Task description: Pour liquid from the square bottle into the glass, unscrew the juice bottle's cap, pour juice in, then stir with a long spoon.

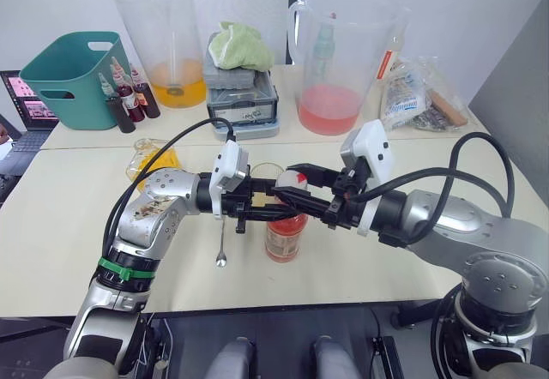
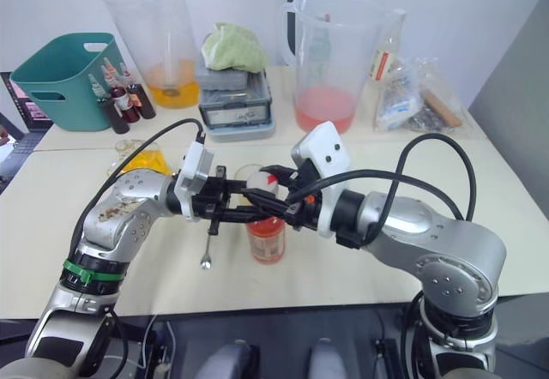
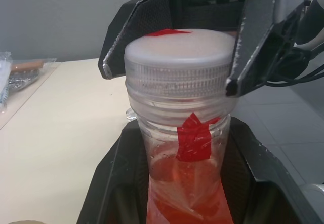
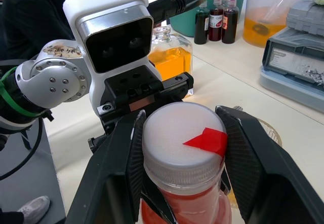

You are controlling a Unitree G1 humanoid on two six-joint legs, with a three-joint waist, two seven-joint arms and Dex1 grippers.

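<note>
Silver arms, black cables, white wrist housings, black pincers.

A pale table [image 1: 77, 250] carries the juice bottle [image 1: 286, 233] upright near its front, the spoon [image 1: 221, 243] flat just beside it, and the square bottle [image 1: 153, 160] further back. Behind sit a teal bin [image 1: 73, 79], two big jugs [image 1: 163, 40] and a grey box [image 1: 244, 105]
</note>
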